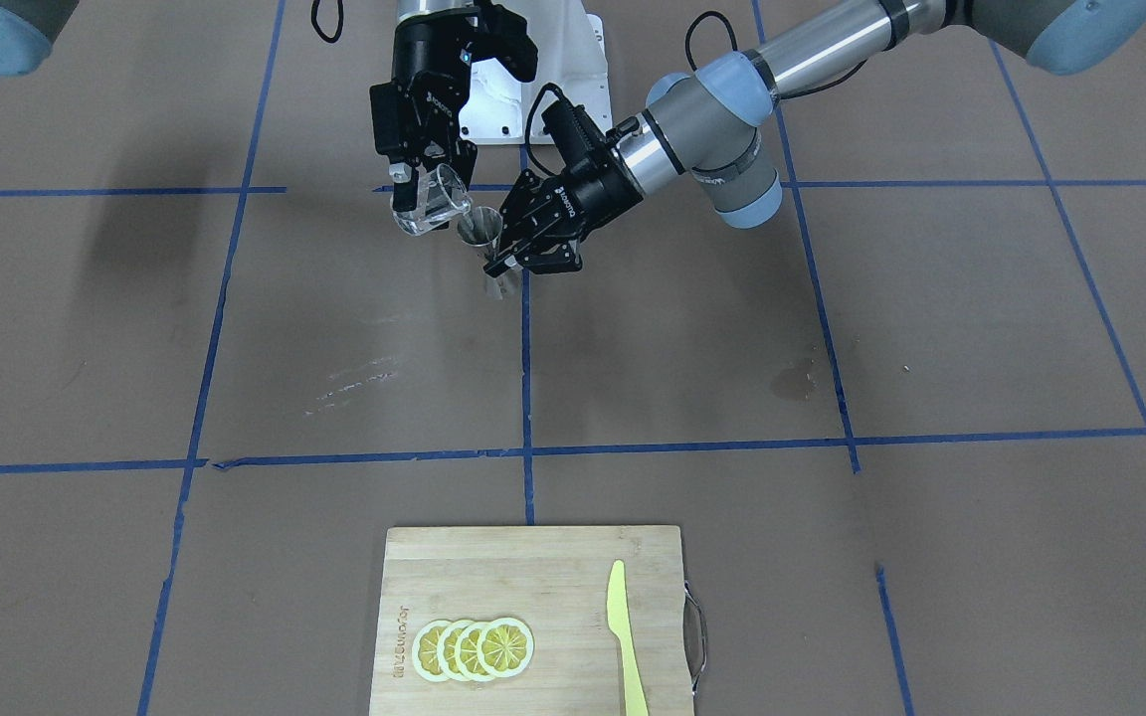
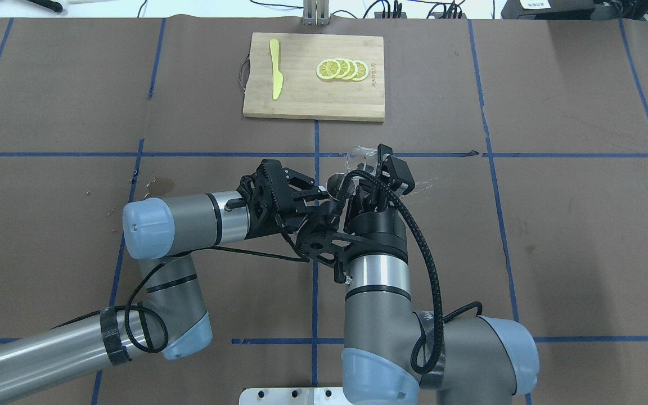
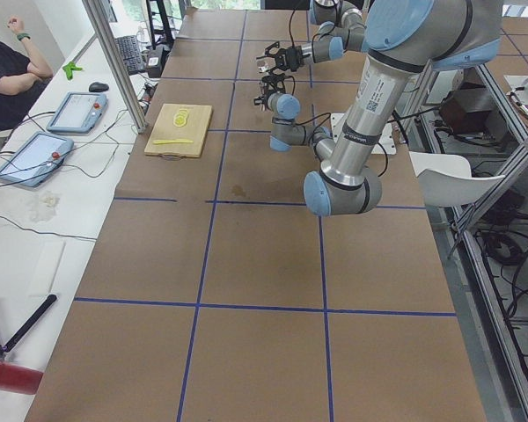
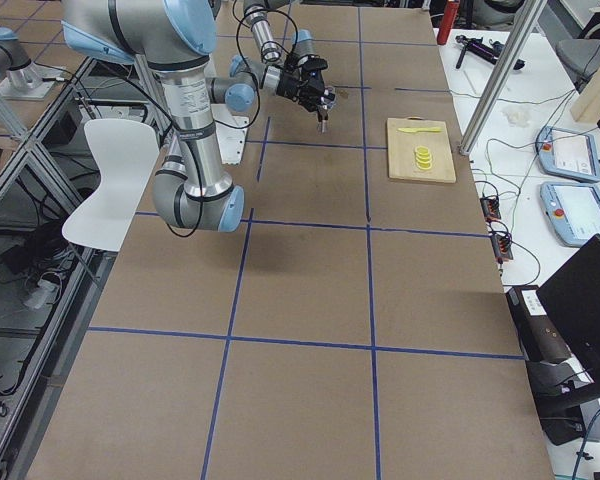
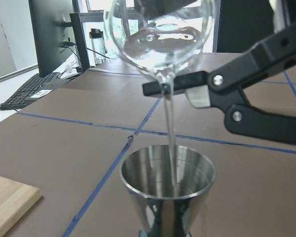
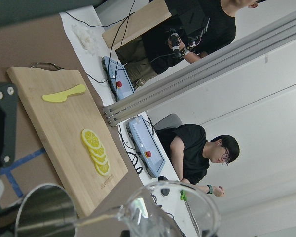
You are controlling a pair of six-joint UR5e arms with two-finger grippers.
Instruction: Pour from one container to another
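Two pincers meet over the brown tabletop [image 1: 633,378], robot-side of centre. The right pincer [image 1: 431,169] is clamped on the small clear tumbler-like cup [image 1: 422,207] w/ thick base, tipped lip-down. The left pincer [image 1: 508,244] is clamped on the silvery steel hourglass jigger [image 1: 482,235], approx. at its waist. Cup sits just above and beside the jigger's mouth, not touching. In the left wrist view a thin stream of clear liquid [image 5: 170,133] runs from the cup lip into the upper cone.

Handling, as a guess: cup looks rigid, smooth-walled, prob. breakable and slick if wet. Its weight sits in the base, so a hold round the mid wall suits, firm but no crushing. Jigger is stiff, light and polished, so apt to slip or twist. The waist is the natural hold, and it gets top-heavy as it fills.

Hard to read: fill level in the jigger, as glare hides it. Lower cone is cut off in the wrist view, so can't tell whether its foot rests on the tabletop or hangs. Overhead, the right wrist covers most of the cup; side views too small to help w/ either pincer.
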